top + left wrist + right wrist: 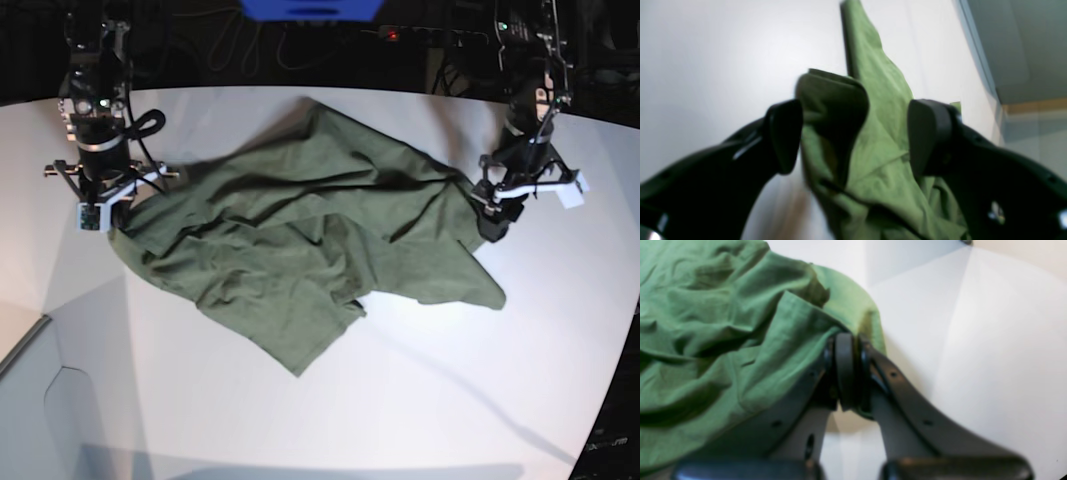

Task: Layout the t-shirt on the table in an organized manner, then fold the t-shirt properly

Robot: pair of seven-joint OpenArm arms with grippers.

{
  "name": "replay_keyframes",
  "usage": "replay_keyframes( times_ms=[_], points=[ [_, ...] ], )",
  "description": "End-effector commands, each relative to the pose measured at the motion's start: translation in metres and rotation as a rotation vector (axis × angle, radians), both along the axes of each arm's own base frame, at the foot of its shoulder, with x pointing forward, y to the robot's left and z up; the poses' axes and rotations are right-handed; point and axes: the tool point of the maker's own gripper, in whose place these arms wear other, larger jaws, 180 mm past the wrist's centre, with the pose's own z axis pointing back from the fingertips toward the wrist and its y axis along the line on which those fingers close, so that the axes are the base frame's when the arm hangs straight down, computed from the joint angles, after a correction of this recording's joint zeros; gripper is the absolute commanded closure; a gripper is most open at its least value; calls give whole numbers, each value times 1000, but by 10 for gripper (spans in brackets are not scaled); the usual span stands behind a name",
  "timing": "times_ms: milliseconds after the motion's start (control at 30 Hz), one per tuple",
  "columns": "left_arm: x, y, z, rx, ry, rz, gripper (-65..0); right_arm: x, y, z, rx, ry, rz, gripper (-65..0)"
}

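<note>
— Black fingers (786, 136) of the left gripper (855, 136) fill the bottom of the left wrist view, spread wide apart. Do they have anything?

— No grip that I can see. A folded edge of the t-shirt (873, 143) stands up in the gap between them, close beside one finger, and the rest of the cloth trails away over the table (723, 50). The jaws stand open around it, not pinching.

— And the right gripper (848, 340)?

— Closed tight. In the right wrist view the two jaws are pressed together with a bunched edge of the green fabric pinched at their tips, and the cloth drapes away to that view's left in heavy wrinkles.

— Where does the shirt lie overall?

— From the base view it is spread across the middle of the white tabletop, crumpled and creased, not flat. One end reaches the arm on that view's left, the other reaches the arm on its right. A pointed flap hangs toward the near side of the table, and another corner lies out past the right-hand arm.

— Can you pick out collar or sleeves?

— Not with any confidence; the folds hide them.
</note>
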Motion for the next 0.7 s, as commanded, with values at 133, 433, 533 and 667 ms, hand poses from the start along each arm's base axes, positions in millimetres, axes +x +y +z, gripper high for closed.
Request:
replay_keyframes(
  times_ms=[133,433,533,667],
  points=[
    [16,-15,-5,-18,-8,-41,-475,2,-3,9,-13,-36,-3,0],
    [29,-42,-12,-39,0,-107,-314,2,-3,9,-13,-36,-3,0],
    [29,-43,-12,-41,2,-111,-204,2,-3,9,-13,-36,-3,0],
    [29,-42,-13,13,10,-131,-60,2,-3,9,-13,-36,-3,0]
  ],
)
